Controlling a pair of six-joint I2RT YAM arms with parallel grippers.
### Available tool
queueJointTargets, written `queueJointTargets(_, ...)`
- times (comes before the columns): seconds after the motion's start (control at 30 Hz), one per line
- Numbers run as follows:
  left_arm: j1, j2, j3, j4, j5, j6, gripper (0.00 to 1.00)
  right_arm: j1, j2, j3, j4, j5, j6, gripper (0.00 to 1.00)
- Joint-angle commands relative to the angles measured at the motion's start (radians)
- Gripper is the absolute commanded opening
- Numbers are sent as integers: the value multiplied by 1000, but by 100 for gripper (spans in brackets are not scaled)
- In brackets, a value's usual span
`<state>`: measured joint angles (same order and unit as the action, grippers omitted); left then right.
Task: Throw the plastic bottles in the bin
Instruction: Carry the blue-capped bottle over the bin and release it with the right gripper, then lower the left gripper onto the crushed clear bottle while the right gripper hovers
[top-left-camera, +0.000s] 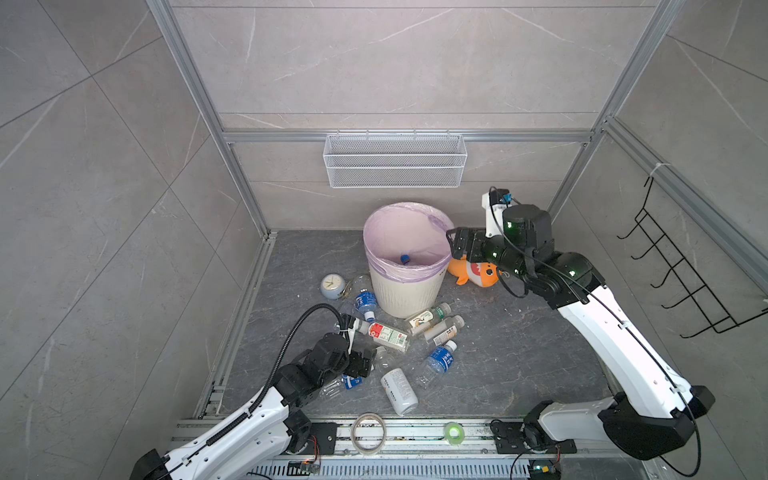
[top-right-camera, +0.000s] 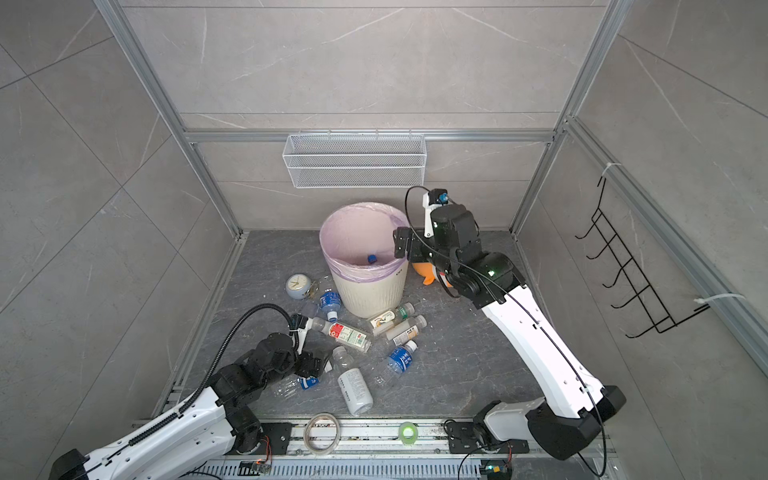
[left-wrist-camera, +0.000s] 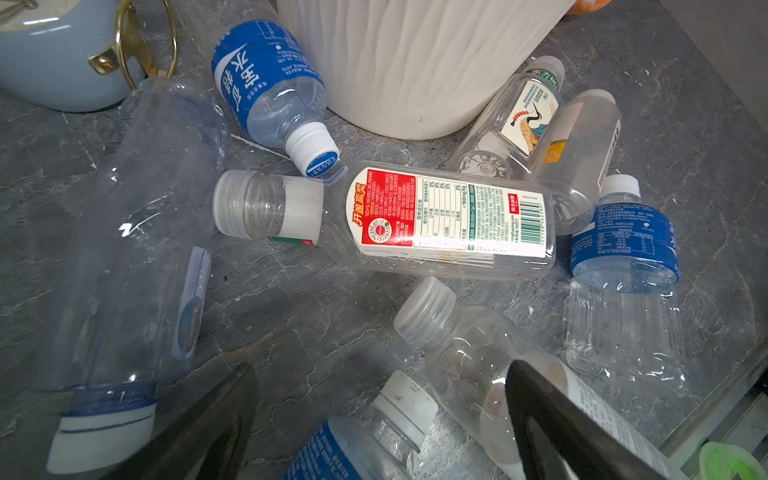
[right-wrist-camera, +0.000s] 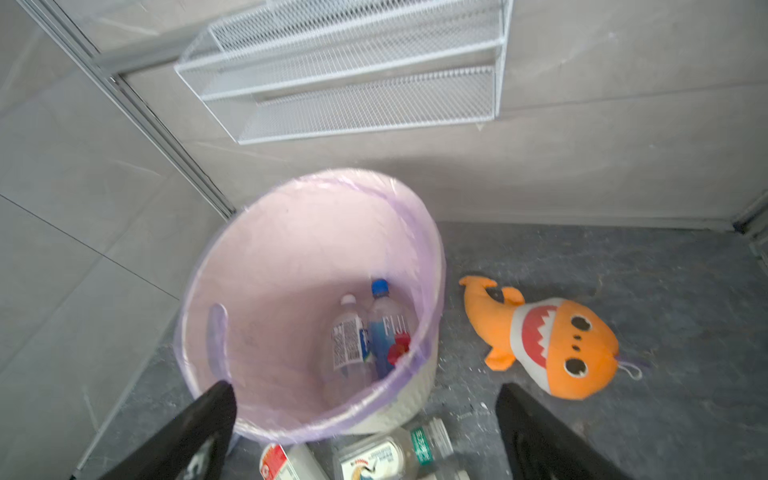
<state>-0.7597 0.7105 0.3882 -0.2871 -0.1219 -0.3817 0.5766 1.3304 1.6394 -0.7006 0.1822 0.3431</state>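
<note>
Toward the left edge of the floor (top-left-camera: 519, 353), a round pale-blue clock (top-left-camera: 332, 286), with a large clear bottle (left-wrist-camera: 137, 249) lying just beside its gold handle. Nearer the front-left corner, the left gripper (left-wrist-camera: 380, 370), low over the litter, jaws spread wide, clamped on nothing. Directly below it, a blue-labelled bottle (left-wrist-camera: 332, 453). Across the middle of the floor, in front of the bin, the plastic bottles (top-left-camera: 440, 359), all on their sides. Among them, a red-and-white bottle (top-left-camera: 388, 334), a crane-labelled bottle (top-left-camera: 426, 318) close to the bin's foot, and a white-labelled bottle (top-left-camera: 399, 390) nearest the front edge. Toward the middle of the back edge, the bin (top-left-camera: 405, 291), upright, a pink-lilac bag (top-left-camera: 399, 232) folded over its rim and a white wire basket (top-left-camera: 395, 160) on the wall above. At the bin's bottom, a white-capped bottle (right-wrist-camera: 349, 340) and a blue-capped bottle (right-wrist-camera: 384, 328), side by side. Above the bin's right rim, the right gripper (right-wrist-camera: 365, 388), jaws spread wide, holding nothing. Just right of the bin, under that arm, an orange plush shark (right-wrist-camera: 552, 345) lying on the floor.
</note>
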Motion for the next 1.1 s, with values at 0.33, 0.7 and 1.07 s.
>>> queueJointTargets(0.33,-4,-7,23,2,-62,5,100,3,-276,-477,23,42,17,99)
queueJointTargets(0.7,-3,91,89,-21,-119,-9,100,0,-490,-801,10,108,120,99)
queueJointTargets(1.07,4,78,139,-76,-173,7,100,-1,-578,-1039,137,45,130,100)
